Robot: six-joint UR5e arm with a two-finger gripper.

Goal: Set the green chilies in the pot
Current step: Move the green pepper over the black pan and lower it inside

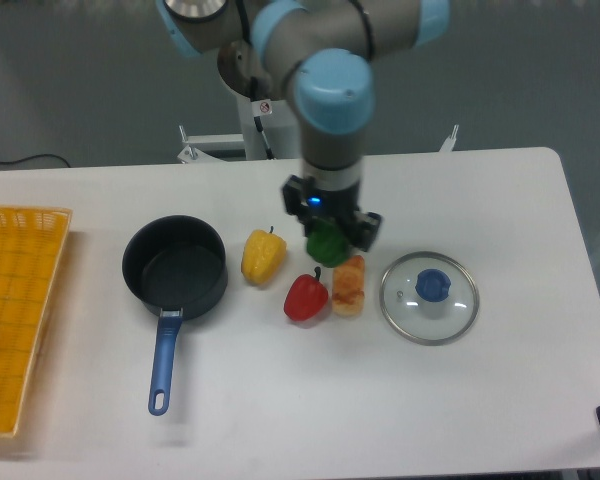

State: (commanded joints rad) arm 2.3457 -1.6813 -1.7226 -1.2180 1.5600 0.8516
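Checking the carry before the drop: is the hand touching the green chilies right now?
Touching. The camera view shows the hand closed around the green chilies, its fingers pressed on both sides, carried above the table.

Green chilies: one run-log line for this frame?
phase: carry | gripper: shut on green chilies | position: above red pepper and orange food piece | pot: empty | lid: on table

Silver-grey tube arm (325,60) w/ light-blue joint caps, black wrist, blue LED, black fingers (368,229)
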